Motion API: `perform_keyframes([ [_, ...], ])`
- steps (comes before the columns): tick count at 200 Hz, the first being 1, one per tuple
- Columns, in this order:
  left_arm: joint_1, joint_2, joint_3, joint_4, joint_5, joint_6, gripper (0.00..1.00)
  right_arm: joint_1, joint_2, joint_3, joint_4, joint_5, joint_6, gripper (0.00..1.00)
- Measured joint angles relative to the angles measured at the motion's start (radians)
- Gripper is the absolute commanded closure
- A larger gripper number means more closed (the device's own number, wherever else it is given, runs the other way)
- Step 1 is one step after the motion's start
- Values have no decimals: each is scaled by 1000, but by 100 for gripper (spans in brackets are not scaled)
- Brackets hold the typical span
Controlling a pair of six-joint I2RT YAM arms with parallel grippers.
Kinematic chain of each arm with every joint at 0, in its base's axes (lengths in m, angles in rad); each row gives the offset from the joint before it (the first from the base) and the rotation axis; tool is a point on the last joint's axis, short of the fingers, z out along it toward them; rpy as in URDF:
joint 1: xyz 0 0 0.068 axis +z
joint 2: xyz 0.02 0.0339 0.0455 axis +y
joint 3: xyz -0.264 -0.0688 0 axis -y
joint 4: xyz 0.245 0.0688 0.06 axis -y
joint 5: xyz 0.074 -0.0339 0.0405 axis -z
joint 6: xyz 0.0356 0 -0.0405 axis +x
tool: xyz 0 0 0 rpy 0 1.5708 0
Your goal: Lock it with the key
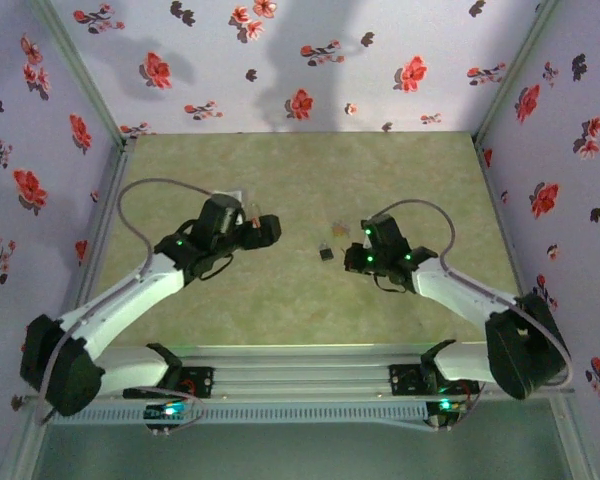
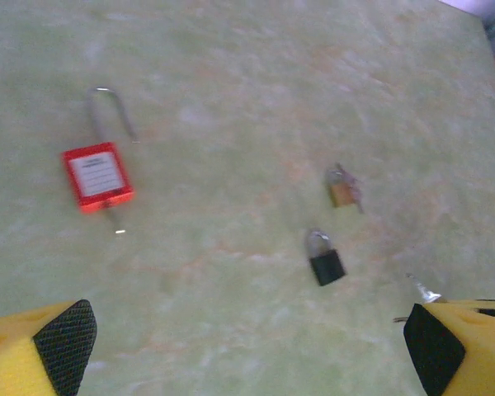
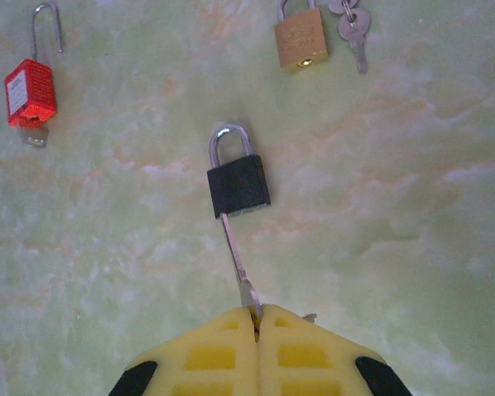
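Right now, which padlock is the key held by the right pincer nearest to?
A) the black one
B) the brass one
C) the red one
A: the key in the shut right pincer is in the air, short of the base of the black padlock.

Pale lilac walls point(image 1: 430, 90) with red and dark flowers on the left, right and far sides. Greenish marbled tabletop point(image 1: 280, 300) in between. Soft shadows point(image 1: 130, 50) on the far wall, metal rail point(image 1: 300, 375) along the near edge.

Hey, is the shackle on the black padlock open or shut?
Shut. In the right wrist view both legs of its silver shackle go straight into the body of the black padlock, no gap showing.
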Motion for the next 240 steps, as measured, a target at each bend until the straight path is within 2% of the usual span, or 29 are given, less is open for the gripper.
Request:
perform_keyframes([
  [43, 68, -124, -116, -3, -52, 1, 0, 0, 145, 94, 6, -6, -19, 100],
  [85, 105, -156, -175, 5, -60, 0, 0, -10, 247, 141, 7, -16, -23, 100],
  [190, 146, -172, -239, 48, -58, 0, 0, -44, 381, 200, 5, -28, -42, 100],
  [240, 156, -177, -255, 80, -57, 0, 0, -45, 394, 222, -7, -31, -53, 98],
])
